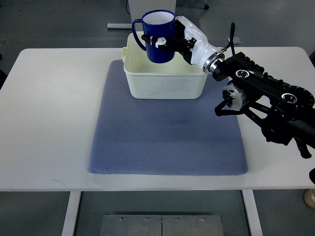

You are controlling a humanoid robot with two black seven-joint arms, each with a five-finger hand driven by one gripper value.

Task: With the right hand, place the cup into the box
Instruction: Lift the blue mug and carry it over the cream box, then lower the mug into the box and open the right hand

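A dark blue cup (pixel 156 35) with a white inside hangs upright over the cream box (pixel 165 83), its handle pointing left. My right hand (pixel 170 42) is shut on the cup, fingers wrapped around its right side. The right arm reaches in from the right edge across the table. The box stands at the far end of the blue mat (pixel 167 132). What shows of the inside of the box beneath the cup looks empty.
The white table (pixel 49 113) carries the mat and box. A table-leg base (pixel 118 25) shows on the floor beyond the far edge. A metal plate (pixel 160 225) lies on the floor below the near edge.
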